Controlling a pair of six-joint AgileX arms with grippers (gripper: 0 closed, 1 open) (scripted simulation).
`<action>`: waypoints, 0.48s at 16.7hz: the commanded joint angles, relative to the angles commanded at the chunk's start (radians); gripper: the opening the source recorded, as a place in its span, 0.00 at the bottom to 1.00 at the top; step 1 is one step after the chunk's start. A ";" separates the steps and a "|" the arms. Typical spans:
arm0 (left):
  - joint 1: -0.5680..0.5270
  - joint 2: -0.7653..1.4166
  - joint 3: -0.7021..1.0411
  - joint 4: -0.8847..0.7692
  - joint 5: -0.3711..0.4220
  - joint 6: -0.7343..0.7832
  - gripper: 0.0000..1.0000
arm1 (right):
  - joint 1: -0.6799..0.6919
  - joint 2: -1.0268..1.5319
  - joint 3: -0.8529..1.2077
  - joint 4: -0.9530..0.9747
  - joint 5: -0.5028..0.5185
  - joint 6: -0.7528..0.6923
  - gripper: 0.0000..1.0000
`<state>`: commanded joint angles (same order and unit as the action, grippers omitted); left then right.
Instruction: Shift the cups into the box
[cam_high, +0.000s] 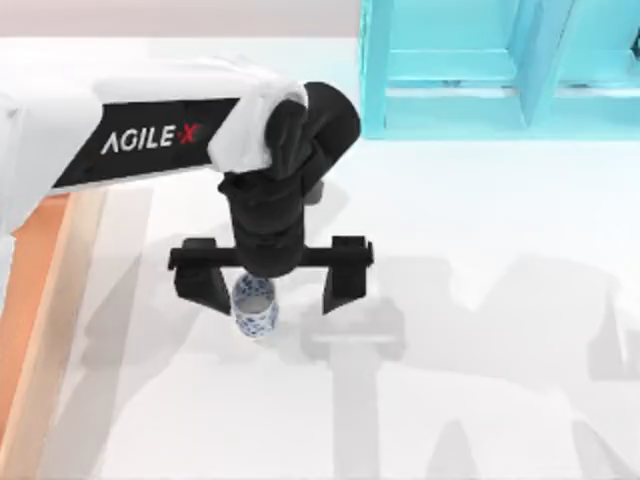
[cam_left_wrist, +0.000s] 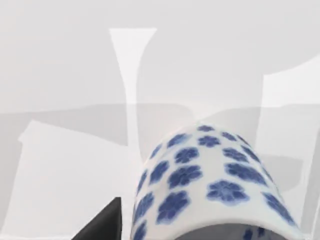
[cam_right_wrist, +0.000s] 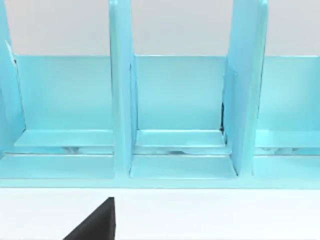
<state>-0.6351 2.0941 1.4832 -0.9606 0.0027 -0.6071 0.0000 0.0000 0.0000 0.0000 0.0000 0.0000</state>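
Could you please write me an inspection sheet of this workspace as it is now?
Surface: white table, with shadows of the arms.
Job's things: white cup with blue floral pattern upright on the table; box at the table's left edge.
Clutter: nothing seen.
Grippers: left gripper open, its fingers wide apart; the cup stands beside the left finger, well off centre. A dark finger tip shows in the right wrist view.
Cables: nothing seen.
Surroundings: turquoise shelf frame at the far side.

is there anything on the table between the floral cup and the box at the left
Nothing visible does. The blue floral cup sits between the open fingers of the left gripper, and only bare white table lies between it and the wooden box at the left edge.
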 joint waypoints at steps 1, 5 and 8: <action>0.000 0.000 0.000 0.000 0.000 0.000 0.77 | 0.000 0.000 0.000 0.000 0.000 0.000 1.00; 0.000 0.000 0.000 0.000 0.000 0.000 0.47 | 0.000 0.000 0.000 0.000 0.000 0.000 1.00; 0.000 0.000 0.000 0.000 0.000 0.000 0.25 | 0.000 0.000 0.000 0.000 0.000 0.000 1.00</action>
<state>-0.6351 2.0941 1.4832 -0.9606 0.0027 -0.6071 0.0000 0.0000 0.0000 0.0000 0.0000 0.0000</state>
